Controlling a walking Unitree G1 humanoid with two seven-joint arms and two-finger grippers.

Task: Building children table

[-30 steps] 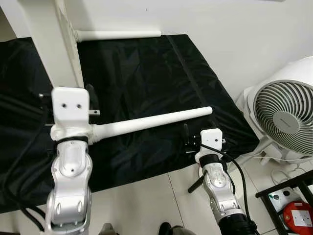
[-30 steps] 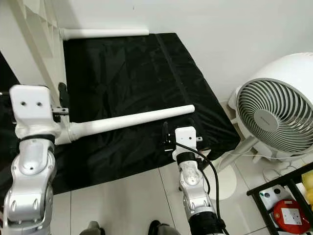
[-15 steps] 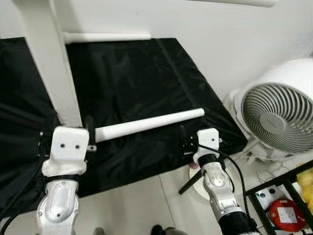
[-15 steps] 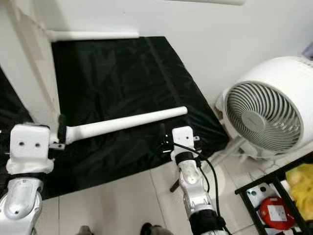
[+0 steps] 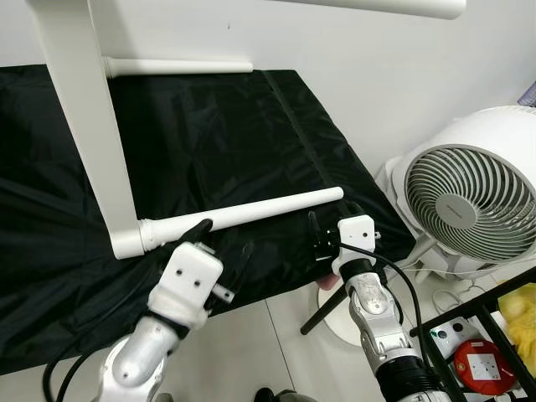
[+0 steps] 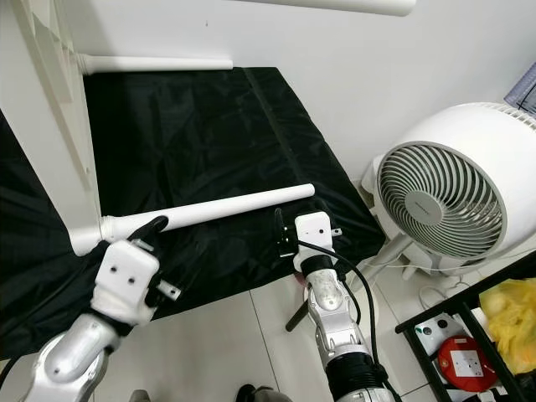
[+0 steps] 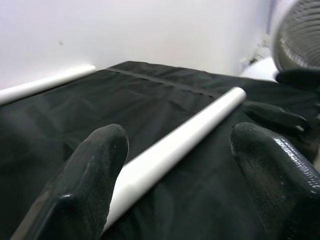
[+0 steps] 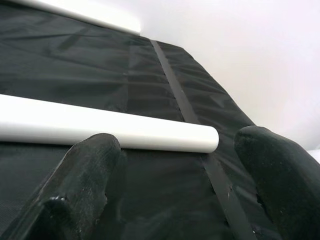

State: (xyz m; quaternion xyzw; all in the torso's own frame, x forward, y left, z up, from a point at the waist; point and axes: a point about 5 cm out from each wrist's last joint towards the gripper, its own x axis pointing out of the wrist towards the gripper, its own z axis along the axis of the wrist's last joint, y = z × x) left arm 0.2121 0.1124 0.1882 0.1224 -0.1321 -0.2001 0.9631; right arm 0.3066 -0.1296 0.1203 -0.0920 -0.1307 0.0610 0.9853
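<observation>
The long white round table leg [image 5: 251,209], stiff, light and likely slippery, lies on the black padded mat [image 5: 209,134], best gripped mid-shaft by the released left claw [image 5: 219,251] and right claw [image 5: 325,239].

Your white table frame [image 5: 84,126] runs off the top edge of the left eye view, so you cannot see how far up it goes. The black cloth [image 5: 209,134] under it is cut by the left edge. Beside the cloth, the white fan [image 5: 465,201] loses its right rim to the frame edge, and its foot sits behind the right arm. The red object [image 5: 476,368] near the fan's base is too small for you to identify. In the left wrist view, the near fingertips [image 7: 85,190] are blurred, and the leg [image 7: 170,150] passes behind one of them.
</observation>
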